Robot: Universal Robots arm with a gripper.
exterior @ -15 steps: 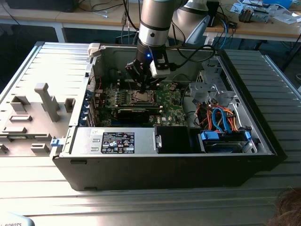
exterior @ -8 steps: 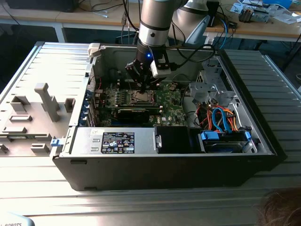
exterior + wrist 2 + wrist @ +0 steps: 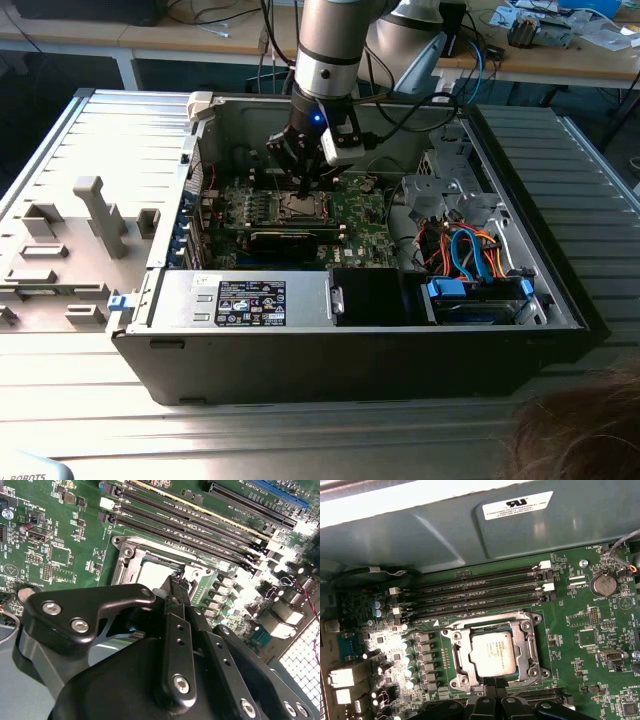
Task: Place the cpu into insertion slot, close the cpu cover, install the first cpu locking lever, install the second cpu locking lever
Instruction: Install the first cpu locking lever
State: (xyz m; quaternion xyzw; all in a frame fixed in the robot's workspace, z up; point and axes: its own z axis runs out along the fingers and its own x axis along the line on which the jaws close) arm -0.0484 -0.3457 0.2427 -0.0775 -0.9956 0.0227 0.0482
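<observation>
- the open computer case (image 3: 350, 350) lies on its side, green motherboard (image 3: 572, 630) inside.
- my gripper (image 3: 173, 580) stands at the edge of the insertion slot (image 3: 455, 682), fingers pressed together.
- the cpu cover (image 3: 525, 647) lies flat on the slot.
- the cpu (image 3: 492, 653) sits in its window.

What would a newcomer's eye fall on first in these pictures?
The black gripper hangs low inside the open computer case, just above the green motherboard. In the first wrist view, the silvery cpu lies flat on that board, framed by the metal cpu cover.
</observation>
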